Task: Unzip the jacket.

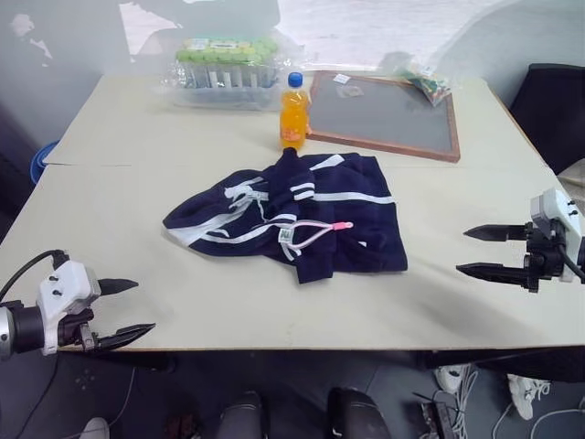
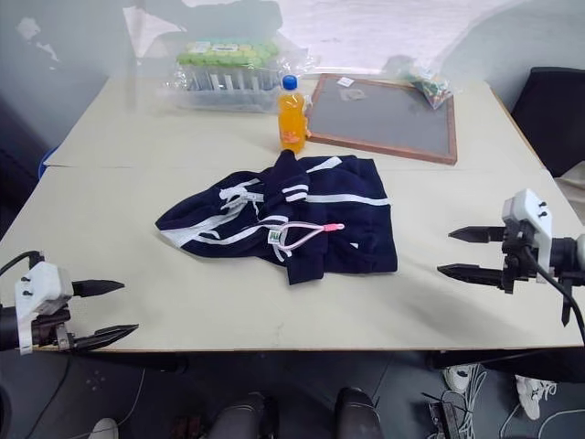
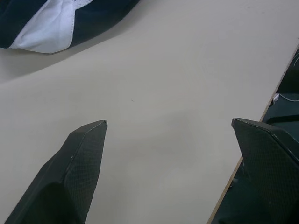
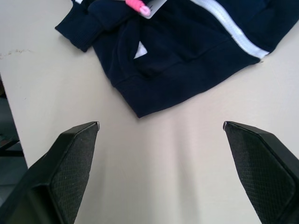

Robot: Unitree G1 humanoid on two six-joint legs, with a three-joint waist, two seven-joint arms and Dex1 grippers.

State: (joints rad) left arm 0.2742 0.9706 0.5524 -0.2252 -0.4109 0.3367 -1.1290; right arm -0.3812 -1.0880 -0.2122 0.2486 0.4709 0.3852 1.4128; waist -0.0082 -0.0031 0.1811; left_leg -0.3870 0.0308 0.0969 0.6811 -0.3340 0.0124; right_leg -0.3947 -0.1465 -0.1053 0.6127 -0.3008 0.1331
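One jacket (image 1: 297, 215), crumpled mid-table, between left gripper (image 1: 126, 311) and right gripper (image 1: 480, 251), well apart from both. Both grippers spread wide, nothing pinched, hovering near the table (image 1: 119, 229) front edge. Beyond the jacket: one orange bottle (image 1: 292, 112), one framed board (image 1: 382, 114), one shrink-wrapped pack of bottles (image 1: 224, 62), count inside unclear. One pink cord (image 1: 322, 229) on the jacket, possibly a zipper pull.

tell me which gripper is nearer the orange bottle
Right. The right gripper is out past the jacket's right side, open; the left gripper hangs at the table's near-left edge, farther from the orange bottle.
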